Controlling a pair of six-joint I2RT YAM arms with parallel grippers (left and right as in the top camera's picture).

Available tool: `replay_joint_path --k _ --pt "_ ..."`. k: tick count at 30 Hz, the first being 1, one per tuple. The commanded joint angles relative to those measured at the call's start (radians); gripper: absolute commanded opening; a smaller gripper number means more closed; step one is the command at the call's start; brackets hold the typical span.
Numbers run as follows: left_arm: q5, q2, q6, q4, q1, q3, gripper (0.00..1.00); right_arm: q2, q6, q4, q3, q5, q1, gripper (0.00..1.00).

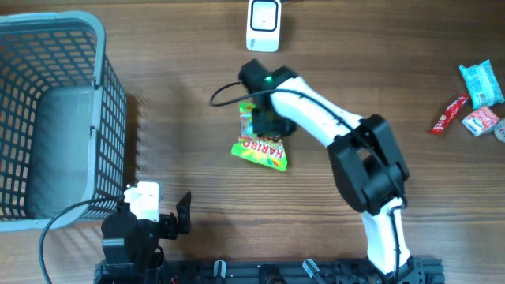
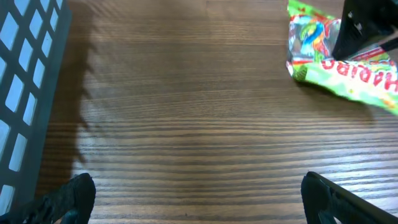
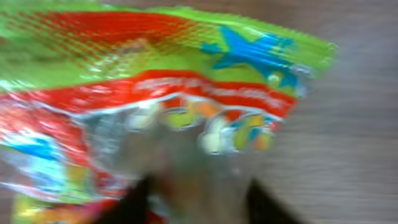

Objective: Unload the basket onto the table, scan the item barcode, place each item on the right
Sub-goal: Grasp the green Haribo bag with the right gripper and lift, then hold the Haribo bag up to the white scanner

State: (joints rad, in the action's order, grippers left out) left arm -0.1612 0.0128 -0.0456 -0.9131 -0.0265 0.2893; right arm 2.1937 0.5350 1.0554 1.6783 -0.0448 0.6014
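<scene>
At the far left we see a grey plastic basket, its walls a grid of square openings and its floor smooth and rounded. Just in front of it (toward the robot's base) sits the left gripper with its jaws spread wide. In its wrist view the 2 dark, rough-surfaced fingertips sit at opposite bottom corners with only bare wood between them.

The table is dark brown, with a fine straight grain running across it. Near the middle lies the Haribo bag, a glossy, crinkled film pouch in lime green with red lettering, resting on the wood well apart from the basket.

The right gripper is down on the bag's far end, and its black body covers that part from above. Its wrist view is blurred and filled with the pouch: shiny green and red film, a blue star, a clear window with pale sweets, and 2 dark finger shapes at the bottom edge. We cannot tell whether those jaws pinch the bag or only straddle it.

Beyond the bag, at the table's far edge, stands a small white scanner with rounded corners. At the far right lie several small snack packets, among them a light blue one, a pink-and-white one and 1 slim red stick.
</scene>
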Motion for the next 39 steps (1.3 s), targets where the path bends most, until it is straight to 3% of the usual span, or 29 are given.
replay_joint_path --k 1,4,7,13,19,20,22,23,24,25,26,29,35,36,38,39 --pt "0.002 -0.007 0.009 0.002 -0.005 0.001 1.00 -0.117 -0.037 0.000 -0.008 -0.052 0.022 1.00" --pt "0.002 -0.007 0.009 0.002 -0.005 0.001 1.00 -0.178 -0.002 -0.008 -0.008 0.035 0.038 1.00" --pt "0.002 -0.007 0.009 0.002 -0.005 0.001 1.00 -0.128 0.086 -0.068 -0.020 0.034 0.080 1.00" --pt "0.002 -0.007 0.009 0.002 -0.005 0.001 1.00 0.026 0.360 -0.051 -0.020 -0.186 0.126 1.00" --pt "0.002 -0.007 0.009 0.002 -0.005 0.001 1.00 0.038 0.378 -0.046 -0.020 -0.225 0.124 0.98" --pt "0.002 -0.007 0.009 0.002 -0.005 0.001 1.00 0.049 0.357 -0.045 -0.023 -0.225 0.124 0.95" --pt "0.002 -0.007 0.009 0.002 -0.005 0.001 1.00 0.076 0.355 -0.043 -0.039 -0.208 0.124 0.75" --pt "0.002 -0.007 0.009 0.002 -0.005 0.001 1.00 0.094 0.354 -0.044 -0.048 -0.174 0.124 0.62" --pt "0.002 -0.007 0.009 0.002 -0.005 0.001 1.00 0.106 0.351 -0.045 -0.049 -0.122 0.124 0.41" --pt "0.002 -0.007 0.009 0.002 -0.005 0.001 1.00 0.106 0.351 -0.048 -0.049 -0.090 0.124 0.04" --pt "0.002 -0.007 0.009 0.002 -0.005 0.001 1.00 0.102 0.350 -0.051 -0.046 -0.067 0.124 0.05" --pt "0.002 -0.007 0.009 0.002 -0.005 0.001 1.00 0.059 0.197 -0.055 0.011 0.033 0.109 0.04" --pt "0.002 -0.007 0.009 0.002 -0.005 0.001 1.00 -0.222 -0.162 -0.058 0.055 0.548 -0.029 0.04" --pt "0.002 -0.007 0.009 0.002 -0.005 0.001 1.00 -0.243 -0.251 -0.050 0.055 0.716 -0.064 0.04" --pt "0.002 -0.007 0.009 0.002 -0.005 0.001 1.00 -0.249 -0.616 -0.013 0.048 1.138 -0.131 0.04" --pt "0.002 -0.007 0.009 0.002 -0.005 0.001 1.00 -0.249 -0.722 -0.006 0.039 1.185 -0.143 0.05"
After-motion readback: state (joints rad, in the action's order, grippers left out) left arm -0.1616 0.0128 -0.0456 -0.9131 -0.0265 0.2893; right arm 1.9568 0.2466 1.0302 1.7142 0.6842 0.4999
